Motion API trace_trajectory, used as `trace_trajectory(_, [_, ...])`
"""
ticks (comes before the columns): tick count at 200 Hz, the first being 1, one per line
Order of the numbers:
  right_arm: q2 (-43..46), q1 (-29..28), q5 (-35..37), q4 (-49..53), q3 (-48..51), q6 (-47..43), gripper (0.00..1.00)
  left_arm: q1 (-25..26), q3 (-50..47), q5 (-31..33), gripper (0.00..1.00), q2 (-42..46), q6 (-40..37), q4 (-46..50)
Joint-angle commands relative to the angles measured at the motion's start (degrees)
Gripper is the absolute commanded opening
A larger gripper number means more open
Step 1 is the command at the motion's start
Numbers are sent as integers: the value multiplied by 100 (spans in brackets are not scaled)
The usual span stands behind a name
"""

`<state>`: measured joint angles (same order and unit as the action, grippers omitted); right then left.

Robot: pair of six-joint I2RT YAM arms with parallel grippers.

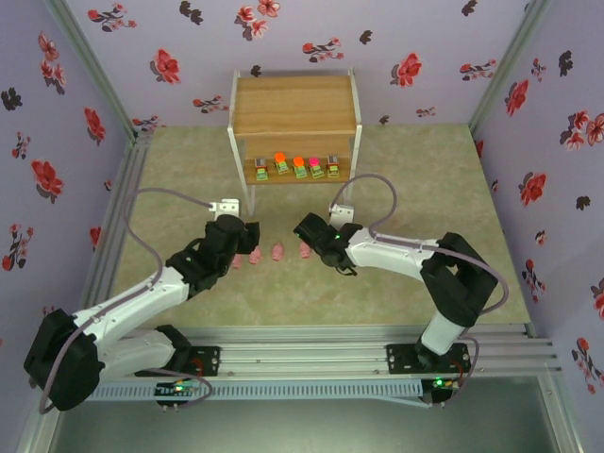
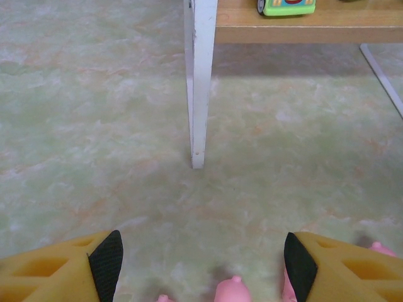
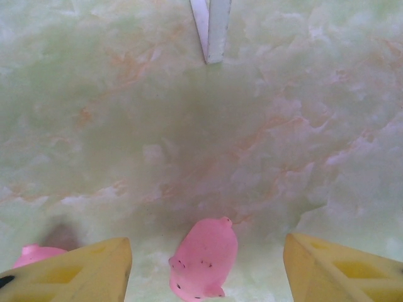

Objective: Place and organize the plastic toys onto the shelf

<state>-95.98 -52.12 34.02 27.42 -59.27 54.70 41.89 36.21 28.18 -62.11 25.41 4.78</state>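
The shelf (image 1: 294, 106) stands at the back of the table, with several small toy cars (image 1: 299, 168) in a row on its lower board. Pink pig toys (image 1: 278, 252) lie in a loose line on the table in front of it. My left gripper (image 1: 247, 247) hovers over the left pigs, open. In the left wrist view one pig (image 2: 232, 291) sits low between the fingers (image 2: 107, 263), and another (image 2: 379, 248) peeks from behind the right finger. My right gripper (image 3: 206, 242) is open, straddling a pig (image 3: 203, 259) lying on the table without touching it. Another pig (image 3: 34, 255) lies left of it.
A white shelf leg (image 2: 198, 88) stands straight ahead of the left gripper, and a green toy car sits on the lower board to the right of it. Another leg's foot (image 3: 213, 31) is ahead of the right gripper. Flowered walls enclose the marbled green table (image 1: 425, 198).
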Motion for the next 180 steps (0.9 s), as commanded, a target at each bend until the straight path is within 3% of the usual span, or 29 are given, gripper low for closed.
trace_trajectory(1, [-69,18,-97,-101,134,296,50,-75,-22,-67,72,-47,108,-42])
trace_trajectory(180, [-791,148,-394,-462,100,663,36,-213,-24,-293,72,-416,195,-166])
